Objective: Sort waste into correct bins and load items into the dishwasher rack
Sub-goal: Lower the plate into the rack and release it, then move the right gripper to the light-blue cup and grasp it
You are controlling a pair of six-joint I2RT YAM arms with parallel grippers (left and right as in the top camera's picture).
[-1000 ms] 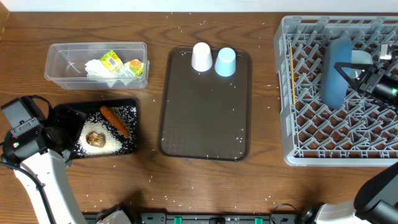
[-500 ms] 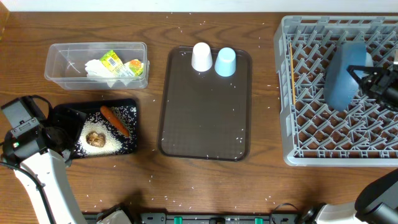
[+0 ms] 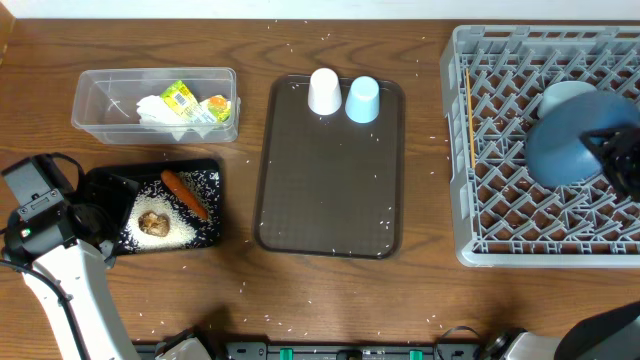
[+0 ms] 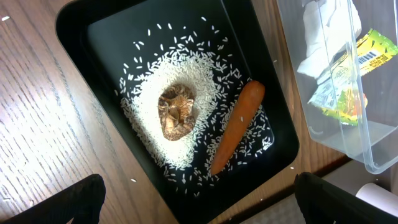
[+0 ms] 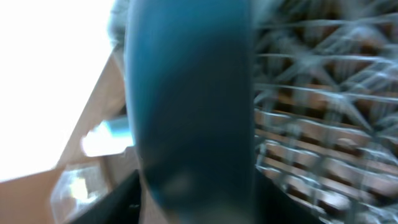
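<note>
The dark-blue dish (image 3: pixel 568 150) leans among the pegs of the grey dishwasher rack (image 3: pixel 455 150), in front of the light-blue bowl (image 3: pixel 566 93). My right gripper (image 3: pixel 615 150) is at the dish's right side. In the blurred right wrist view the dish (image 5: pixel 186 93) stands between the fingers, with a strip of daylight beside the left finger, so the jaws are open. Chopsticks (image 3: pixel 468 120) lie along the rack's left side. My left gripper (image 4: pixel 205 205) hovers open over the black tray (image 4: pixel 106 56), which holds rice (image 4: pixel 205 62), a brown lump (image 4: pixel 176 111) and a carrot (image 4: pixel 236 124).
The white cup (image 3: pixel 324 92) and the light-blue cup (image 3: pixel 362 100) stand upside down at the far end of the brown serving tray (image 3: pixel 330 190). The clear tub (image 3: pixel 100 100) holds tissue (image 3: pixel 155 110) and a wrapper (image 3: pixel 180 97). Rice grains are scattered over the wooden table.
The dark-blue dish has tipped from standing edge-on to leaning, showing more of its face. My right gripper has opened and drawn back to the right. The left arm has not moved.
</note>
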